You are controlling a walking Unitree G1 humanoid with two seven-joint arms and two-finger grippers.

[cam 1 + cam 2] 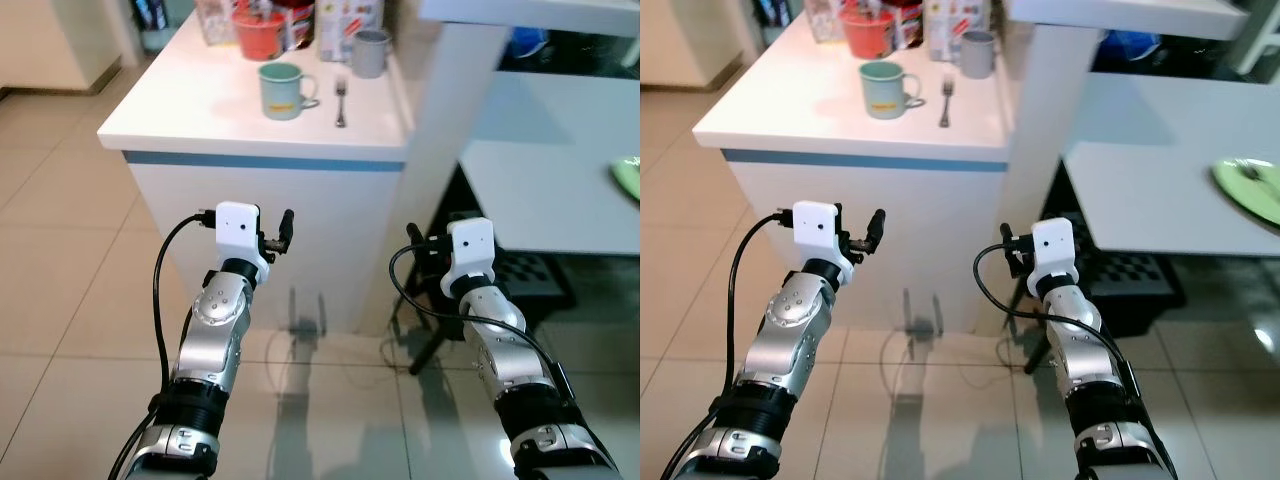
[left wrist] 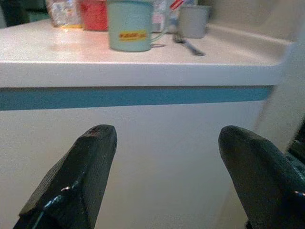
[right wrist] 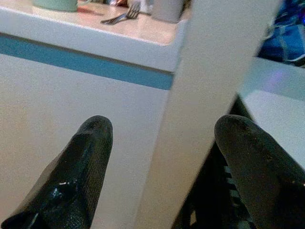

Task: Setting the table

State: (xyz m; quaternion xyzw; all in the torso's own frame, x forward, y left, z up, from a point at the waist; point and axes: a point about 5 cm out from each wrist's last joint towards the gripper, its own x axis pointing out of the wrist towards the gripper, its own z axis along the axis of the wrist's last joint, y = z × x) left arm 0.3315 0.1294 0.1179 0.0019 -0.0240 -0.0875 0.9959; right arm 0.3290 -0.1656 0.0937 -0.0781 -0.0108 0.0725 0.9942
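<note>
Both grippers, left gripper (image 2: 164, 179) and right gripper (image 3: 164, 174), hang apart, empty; green plate (image 1: 1248, 185) cut off at frame edge.

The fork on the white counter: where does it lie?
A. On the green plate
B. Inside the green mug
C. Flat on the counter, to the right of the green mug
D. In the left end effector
C: the fork lies flat on the counter, just right of the green mug and apart from it.
</note>
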